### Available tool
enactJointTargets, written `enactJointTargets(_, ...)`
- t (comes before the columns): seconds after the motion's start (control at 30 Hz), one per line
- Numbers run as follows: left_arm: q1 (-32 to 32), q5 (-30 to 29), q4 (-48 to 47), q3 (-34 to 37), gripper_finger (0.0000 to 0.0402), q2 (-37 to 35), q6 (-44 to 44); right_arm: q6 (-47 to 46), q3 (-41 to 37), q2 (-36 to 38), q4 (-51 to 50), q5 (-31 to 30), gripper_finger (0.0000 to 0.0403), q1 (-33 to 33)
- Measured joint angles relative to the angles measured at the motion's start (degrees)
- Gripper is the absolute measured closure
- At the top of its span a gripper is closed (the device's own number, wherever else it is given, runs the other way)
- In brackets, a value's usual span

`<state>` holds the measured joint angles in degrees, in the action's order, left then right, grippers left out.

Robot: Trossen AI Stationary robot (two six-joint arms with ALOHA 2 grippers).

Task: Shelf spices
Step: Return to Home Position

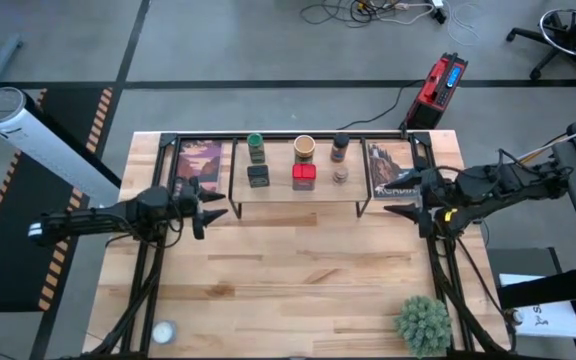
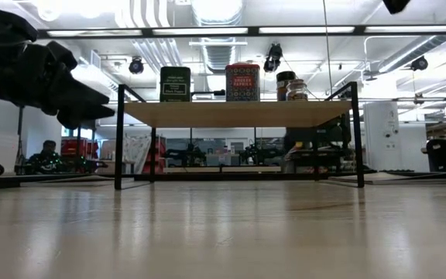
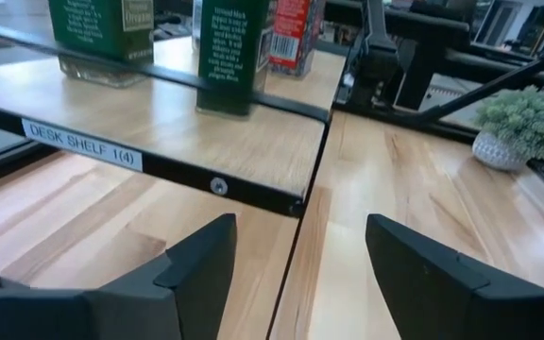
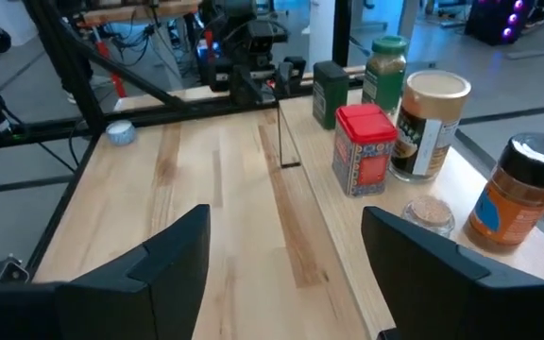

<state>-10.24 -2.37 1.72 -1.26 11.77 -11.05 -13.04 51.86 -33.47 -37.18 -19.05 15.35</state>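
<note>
six spices stand on the shelf (image 1: 288, 200), a flat light-wood plank on thin black metal legs: green-lid jar (image 1: 256, 146), black box (image 1: 258, 176), round tan jar (image 1: 304, 148), square red tin (image 1: 303, 176), brown bottle (image 1: 340, 148), tiny clear jar (image 1: 340, 175). left gripper (image 1: 213, 203) and right gripper (image 1: 393, 197) sit off its ends, both jaws spread.

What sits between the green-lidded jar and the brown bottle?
The tan round jar stands between the green-lidded jar and the brown bottle, in the high view.
</note>
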Motion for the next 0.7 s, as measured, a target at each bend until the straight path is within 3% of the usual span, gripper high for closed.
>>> enactJointTargets(0.1,0.0,0.0,0.0,0.0,0.0171,1.1,0.0,-0.9,-0.5,0.8,3.4,-0.2,0.0155,0.0)
enactJointTargets(0.2,0.0,0.0,0.0,-0.1,0.0167,2.3,0.0,0.2,-3.3,2.2,15.1,-0.4,0.0161,0.0)
enactJointTargets(0.37,0.0,0.0,0.0,-0.1,0.0164,4.0,0.0,8.4,-11.6,5.2,33.0,-0.3,0.0171,0.0)
enactJointTargets(0.7,0.0,0.0,0.0,-0.1,0.0181,6.9,0.0,8.3,-30.0,9.7,52.6,-0.2,0.0181,0.0)
